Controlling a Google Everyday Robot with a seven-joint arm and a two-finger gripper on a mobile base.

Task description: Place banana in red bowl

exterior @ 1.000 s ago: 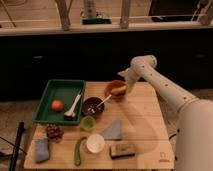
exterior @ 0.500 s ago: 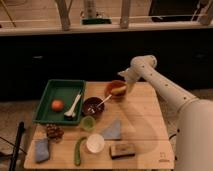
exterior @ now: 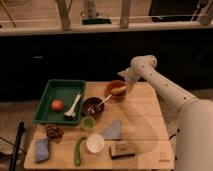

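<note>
Desk (exterior: 140, 135), wooden, carries everything. Red bowl (exterior: 117, 90) at its far edge, right of green tray (exterior: 57, 100). Gripper (exterior: 124, 81) just above bowl's right rim; fingers' state: open. Banana (exterior: 119, 90) lies inside red bowl.

Dim, soft-focus; pincer (exterior: 121, 81) blurred.

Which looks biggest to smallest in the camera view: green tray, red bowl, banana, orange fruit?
1. green tray
2. red bowl
3. banana and orange fruit: too alike to rank.
The gripper sits just above the red bowl.
</note>
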